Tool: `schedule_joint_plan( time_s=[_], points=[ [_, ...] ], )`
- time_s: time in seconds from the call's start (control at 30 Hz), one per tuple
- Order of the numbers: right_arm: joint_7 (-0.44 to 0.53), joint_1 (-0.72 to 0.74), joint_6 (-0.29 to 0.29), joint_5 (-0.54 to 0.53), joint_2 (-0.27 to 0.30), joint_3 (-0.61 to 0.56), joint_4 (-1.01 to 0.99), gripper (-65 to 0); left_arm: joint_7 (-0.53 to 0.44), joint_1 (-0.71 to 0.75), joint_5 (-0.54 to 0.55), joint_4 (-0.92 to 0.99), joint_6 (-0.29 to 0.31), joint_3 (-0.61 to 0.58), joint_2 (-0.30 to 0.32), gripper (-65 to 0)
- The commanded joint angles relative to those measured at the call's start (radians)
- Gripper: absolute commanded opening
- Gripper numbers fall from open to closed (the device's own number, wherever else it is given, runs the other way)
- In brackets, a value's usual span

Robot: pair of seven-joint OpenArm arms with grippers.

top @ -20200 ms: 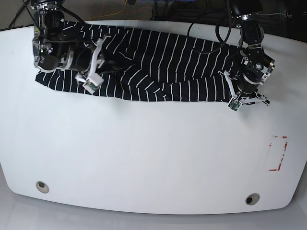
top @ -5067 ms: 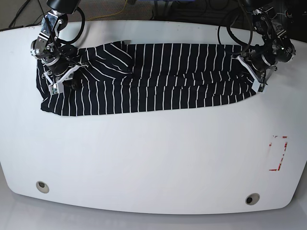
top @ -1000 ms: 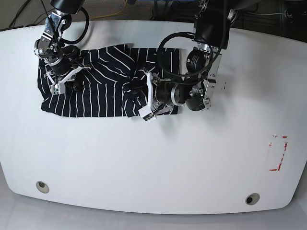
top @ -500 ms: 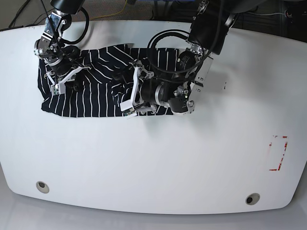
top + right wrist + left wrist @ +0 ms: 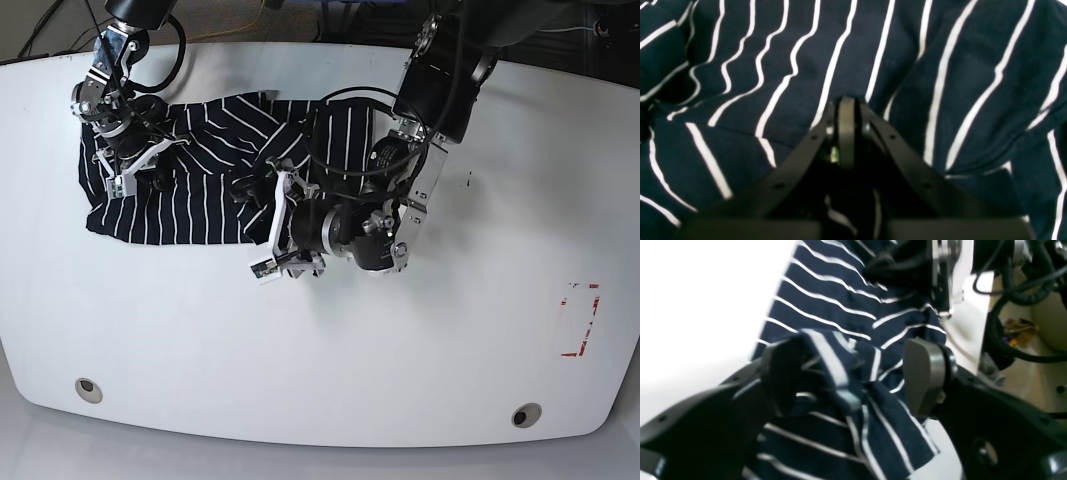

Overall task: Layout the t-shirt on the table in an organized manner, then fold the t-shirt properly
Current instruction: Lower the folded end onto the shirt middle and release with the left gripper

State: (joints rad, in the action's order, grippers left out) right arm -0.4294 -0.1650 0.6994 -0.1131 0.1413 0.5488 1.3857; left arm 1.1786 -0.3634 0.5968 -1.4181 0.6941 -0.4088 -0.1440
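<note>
The t-shirt (image 5: 190, 190) is showing as soft, matt cloth, rumpling into folds. The table (image 5: 320, 340) is looking smooth and faintly glossy. The left gripper (image 5: 853, 380) is showing matt black plastic fingers with a smooth grey pad (image 5: 922, 376). The right gripper (image 5: 846, 133) is looking matt black too.

This is looking like a robotics lab: two cabled robot arms (image 5: 440, 90) are reaching over a large white table (image 5: 320, 360) that is carrying a red-marked rectangle (image 5: 580, 320) and two round grommets (image 5: 88, 389), while loose black and yellow cables (image 5: 270, 12) are trailing across the floor behind the table's far edge
</note>
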Motion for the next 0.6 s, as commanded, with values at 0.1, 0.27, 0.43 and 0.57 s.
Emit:
schedule_joint_plan(
  time_s=[0.1,0.27,0.43,0.57],
  points=[
    [-0.165,-0.023,-0.001,0.108,-0.01,-0.011,-0.027,-62.6,-0.026,-0.059,0.008,-0.099,0.004,0.003,-0.004,-20.0],
    [-0.165,-0.023,-0.001,0.108,-0.01,-0.011,-0.027,-62.6,-0.027,-0.061,-0.119,-0.186,0.004,-0.002,0.07,-20.1],
    [-0.165,-0.023,-0.001,0.108,-0.01,-0.011,-0.027,-62.6,-0.068,-0.016,-0.301,-0.303,0.004,-0.012,0.129,-26.2],
    [-0.165,-0.023,-0.001,0.108,-0.012,-0.011,-0.027,-62.6,-0.167,0.043,-0.469,-0.369,0.004,-0.071,0.194,-42.4]
  ],
)
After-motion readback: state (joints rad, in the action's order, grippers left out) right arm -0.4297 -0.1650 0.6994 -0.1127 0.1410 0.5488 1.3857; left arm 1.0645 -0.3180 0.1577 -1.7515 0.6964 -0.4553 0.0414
